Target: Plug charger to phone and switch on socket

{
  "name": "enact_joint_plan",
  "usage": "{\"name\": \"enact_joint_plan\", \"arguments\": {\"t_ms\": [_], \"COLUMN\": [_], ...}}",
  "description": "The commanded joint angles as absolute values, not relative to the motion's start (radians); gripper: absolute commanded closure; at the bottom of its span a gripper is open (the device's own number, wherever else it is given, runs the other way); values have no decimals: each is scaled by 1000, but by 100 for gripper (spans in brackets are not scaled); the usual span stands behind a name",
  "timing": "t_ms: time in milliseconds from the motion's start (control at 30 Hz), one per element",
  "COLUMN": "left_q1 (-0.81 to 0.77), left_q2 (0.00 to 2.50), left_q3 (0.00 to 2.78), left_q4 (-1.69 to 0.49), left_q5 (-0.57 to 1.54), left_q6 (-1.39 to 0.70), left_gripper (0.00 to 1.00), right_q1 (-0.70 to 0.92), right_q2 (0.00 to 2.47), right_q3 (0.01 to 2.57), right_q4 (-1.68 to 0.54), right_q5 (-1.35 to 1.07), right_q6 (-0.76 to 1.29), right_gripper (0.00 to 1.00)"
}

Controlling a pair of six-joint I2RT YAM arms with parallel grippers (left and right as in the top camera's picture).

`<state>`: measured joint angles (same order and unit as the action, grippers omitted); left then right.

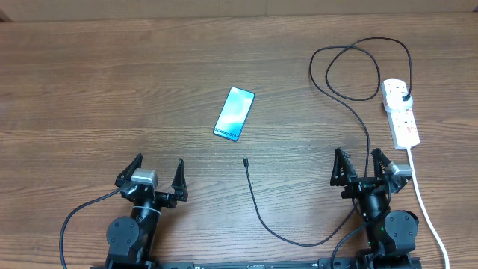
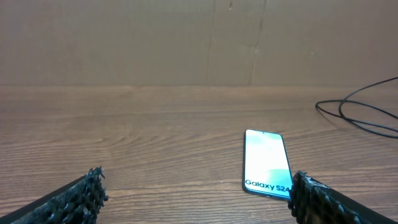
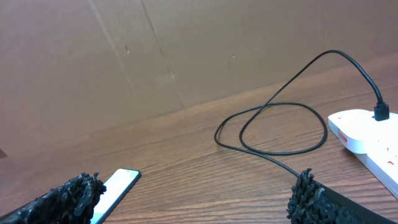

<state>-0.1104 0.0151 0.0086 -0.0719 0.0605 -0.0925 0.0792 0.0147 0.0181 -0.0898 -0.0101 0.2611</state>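
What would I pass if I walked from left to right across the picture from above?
left gripper → phone → right gripper → socket

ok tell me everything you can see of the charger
The charger is a thin black cable. Its white adapter sits plugged in near the far end of the white socket. It loops on the wooden table, runs back past the right arm, and ends in a small plug tip on bare wood, short of the phone, not touching it. Nothing grips it.
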Motion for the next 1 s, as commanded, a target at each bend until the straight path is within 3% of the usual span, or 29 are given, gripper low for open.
{"name": "enact_joint_plan", "arguments": {"t_ms": [0,433,667,833,967], "left_q1": [-105,-105,-105,-105,-105], "left_q2": [5,5,5,5,5], "left_q3": [5,5,5,6,88], "left_q4": [-72,-72,-50,49,116], "left_q5": [78,78,-114,-123,6], "left_q6": [-67,-65,-14,-14,-16], "left_gripper": [0,0,0,0,0], "right_q1": [83,83,83,83,83], "right_q2": [2,2,2,2,2], "right_q3": [8,8,8,8,8], "right_q4": [-84,-84,-84,-84,-84], "right_q5": [-2,-2,-2,-2,-2], "right_q6": [253,253,253,253,253], "right_gripper": [0,0,0,0,0]}}
